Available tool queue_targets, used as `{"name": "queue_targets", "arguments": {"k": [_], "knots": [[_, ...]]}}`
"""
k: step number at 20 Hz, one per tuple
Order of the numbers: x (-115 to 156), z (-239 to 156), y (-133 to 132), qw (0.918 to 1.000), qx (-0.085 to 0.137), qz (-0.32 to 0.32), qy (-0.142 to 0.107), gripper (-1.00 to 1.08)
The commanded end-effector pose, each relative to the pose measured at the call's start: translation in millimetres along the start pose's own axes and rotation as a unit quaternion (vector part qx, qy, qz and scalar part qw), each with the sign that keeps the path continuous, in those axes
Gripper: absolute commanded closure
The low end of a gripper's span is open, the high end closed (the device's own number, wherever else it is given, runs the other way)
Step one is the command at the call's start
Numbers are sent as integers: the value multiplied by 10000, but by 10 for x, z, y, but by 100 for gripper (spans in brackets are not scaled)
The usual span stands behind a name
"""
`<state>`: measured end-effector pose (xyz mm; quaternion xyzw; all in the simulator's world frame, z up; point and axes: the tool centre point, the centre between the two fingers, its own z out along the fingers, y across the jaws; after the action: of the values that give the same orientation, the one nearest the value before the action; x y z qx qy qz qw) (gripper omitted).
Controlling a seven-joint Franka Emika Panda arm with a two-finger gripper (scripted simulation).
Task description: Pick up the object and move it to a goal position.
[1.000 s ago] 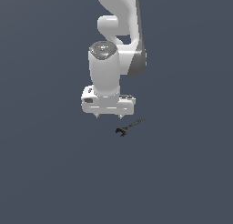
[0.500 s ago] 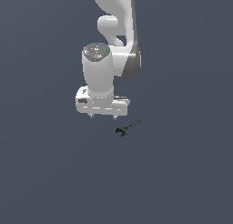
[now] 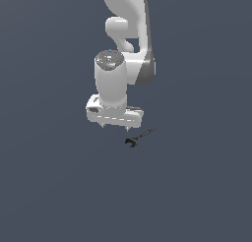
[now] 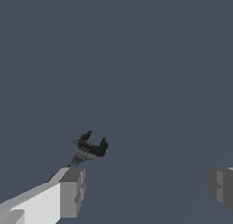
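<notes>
The object is a tiny black wrench (image 3: 140, 136) lying on the dark grey floor, its forked jaw toward the exterior view's left. My gripper (image 3: 115, 128) hangs open and empty just above the floor, to the exterior view's left of the wrench and not touching it. In the wrist view the forked jaw of the wrench (image 4: 91, 148) shows just beyond one grey finger (image 4: 72, 192), which hides the handle. The other finger (image 4: 222, 186) is far across, and the gripper (image 4: 148, 191) is wide open.
The white arm (image 3: 125, 44) rises above the hand. The floor (image 3: 197, 187) is plain dark grey, with nothing else on it in view.
The hand shifted slightly toward the exterior view's left, then back, and now sits a little lower. The wrench has not moved. The fingers stay open.
</notes>
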<state>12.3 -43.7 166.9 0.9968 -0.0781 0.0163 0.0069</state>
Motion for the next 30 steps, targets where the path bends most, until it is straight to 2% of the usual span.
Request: {"name": "queue_targets", "arguments": {"k": [1,8,15,22,30], "knots": [[-18,43,-56,9998,10,179,-9,-92],[-91,206,-263,9961,39,885,-42,-92],[-185,385,-484,9859,55,1672,-81,-92],[-291,559,-691,9694,55,2451,-118,-92],[-425,752,-912,9429,36,3326,-152,-92]]}}
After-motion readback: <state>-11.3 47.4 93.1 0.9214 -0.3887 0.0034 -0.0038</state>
